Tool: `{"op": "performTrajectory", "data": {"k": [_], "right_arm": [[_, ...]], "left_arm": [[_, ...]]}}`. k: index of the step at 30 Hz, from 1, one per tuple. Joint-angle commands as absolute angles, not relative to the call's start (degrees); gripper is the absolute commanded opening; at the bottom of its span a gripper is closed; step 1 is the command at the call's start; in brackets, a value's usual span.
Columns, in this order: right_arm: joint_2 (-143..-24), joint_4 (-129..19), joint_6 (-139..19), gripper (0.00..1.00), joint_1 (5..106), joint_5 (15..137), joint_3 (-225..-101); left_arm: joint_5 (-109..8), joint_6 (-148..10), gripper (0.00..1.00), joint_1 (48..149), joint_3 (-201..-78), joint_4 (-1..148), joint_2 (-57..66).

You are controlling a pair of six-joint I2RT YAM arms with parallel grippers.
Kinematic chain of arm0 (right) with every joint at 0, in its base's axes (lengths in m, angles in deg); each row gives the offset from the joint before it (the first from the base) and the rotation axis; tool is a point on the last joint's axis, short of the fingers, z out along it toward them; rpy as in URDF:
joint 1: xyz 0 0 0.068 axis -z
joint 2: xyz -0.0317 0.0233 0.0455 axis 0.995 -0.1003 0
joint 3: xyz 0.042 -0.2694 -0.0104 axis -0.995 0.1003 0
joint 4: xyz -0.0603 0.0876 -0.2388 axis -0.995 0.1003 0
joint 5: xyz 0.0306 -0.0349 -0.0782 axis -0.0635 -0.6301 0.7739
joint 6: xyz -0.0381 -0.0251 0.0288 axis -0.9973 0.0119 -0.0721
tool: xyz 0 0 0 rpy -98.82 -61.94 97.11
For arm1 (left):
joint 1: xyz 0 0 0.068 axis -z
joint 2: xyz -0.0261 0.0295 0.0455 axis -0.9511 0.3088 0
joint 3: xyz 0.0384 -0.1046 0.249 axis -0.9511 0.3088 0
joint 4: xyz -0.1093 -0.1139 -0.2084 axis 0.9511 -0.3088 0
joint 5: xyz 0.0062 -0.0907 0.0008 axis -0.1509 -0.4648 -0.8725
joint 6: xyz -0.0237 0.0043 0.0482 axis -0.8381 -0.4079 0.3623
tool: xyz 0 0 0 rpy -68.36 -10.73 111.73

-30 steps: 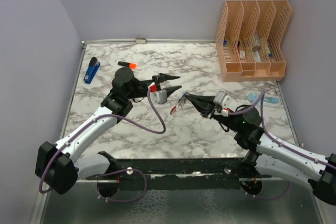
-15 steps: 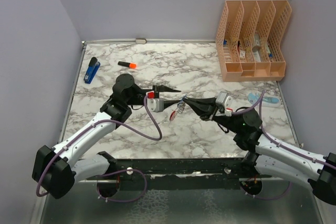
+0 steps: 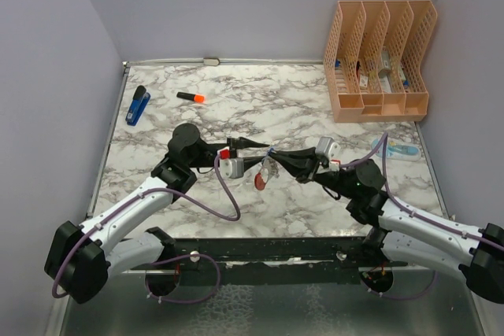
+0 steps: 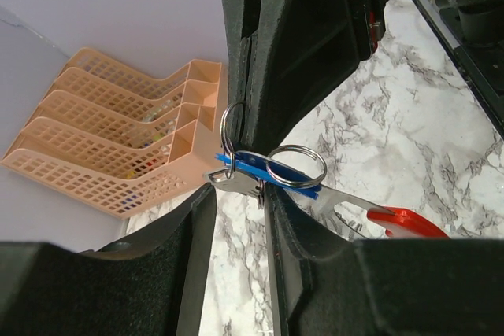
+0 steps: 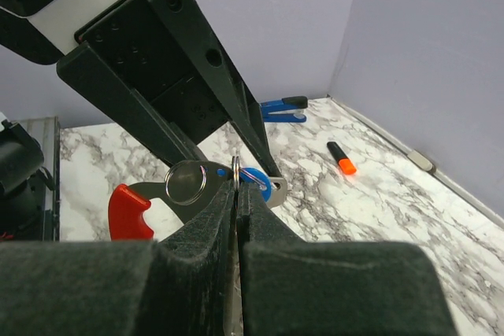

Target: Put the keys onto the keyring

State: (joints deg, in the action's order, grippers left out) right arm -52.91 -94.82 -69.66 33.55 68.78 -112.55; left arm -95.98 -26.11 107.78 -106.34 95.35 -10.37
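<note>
**A:** What do the right gripper (image 5: 235,188) jaws have?

**B:** They are pressed tight together on a thin wire ring (image 5: 235,166) of the keys (image 4: 264,168). The blue-headed key sits just beside the tips.

**A:** And the left gripper (image 4: 239,198)?

**B:** Its jaws are part-way apart, with a silvery bit of the bunch between them. I can't tell whether they pinch it. The two grippers meet tip to tip over the middle of the marble table (image 3: 315,116).

**A:** The keyring (image 3: 259,183)?

**B:** It dangles from the bunch at 6 o'clock of the tips, red crescent at its outer end.

**A:** Farther out?

**B:** From the tips, there is a blue stapler (image 3: 138,105) at 10 o'clock and an orange-and-black marker (image 3: 190,97) at 11. A peach file organizer (image 3: 378,60) stands at 2.
</note>
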Motion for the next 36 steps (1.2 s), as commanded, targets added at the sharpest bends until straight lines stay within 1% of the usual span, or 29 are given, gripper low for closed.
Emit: {"op": "performTrajectory", "data": {"k": [1, 5, 13, 21, 24, 31, 34, 36], "right_arm": [[-53.65, -97.3, -68.69, 0.01, 33.09, 68.4, -112.63], [-54.24, -97.75, -68.22, 0.01, 33.09, 69.7, -112.45], [-53.95, -92.7, -64.27, 0.01, 33.09, 74.31, -114.39], [-52.31, -93.13, -58.78, 0.01, 33.1, 79.13, -113.29], [-52.85, -93.45, -57.45, 0.01, 33.09, 79.58, -113.67], [-54.33, -92.09, -56.79, 0.01, 33.09, 78.85, -114.68], [-54.54, -90.45, -56.93, 0.01, 33.14, 77.94, -115.06], [-54.78, -86.86, -57.21, 0.01, 33.09, 77.02, -116.19]], "left_arm": [[-96.17, -27.03, 0.3, 108.79, -105.28, 99.71, -12.11], [-95.69, -26.76, 0.23, 108.75, -104.73, 100.83, -12.24], [-92.11, -24.5, 0.22, 108.75, -103.9, 102.18, -12.22], [-90.78, -19.11, 0.06, 108.96, -103.82, 99.37, -12.09], [-90.31, -18.4, 0.03, 109.25, -103.59, 99.38, -12.07], [-89.33, -17.64, 0.01, 109.36, -103.37, 99.44, -11.78], [-87.1, -17.48, 0.03, 109.36, -103.33, 98.85, -11.55], [-84.37, -17.3, 0.04, 109.36, -103.35, 99.2, -11.41]]}}
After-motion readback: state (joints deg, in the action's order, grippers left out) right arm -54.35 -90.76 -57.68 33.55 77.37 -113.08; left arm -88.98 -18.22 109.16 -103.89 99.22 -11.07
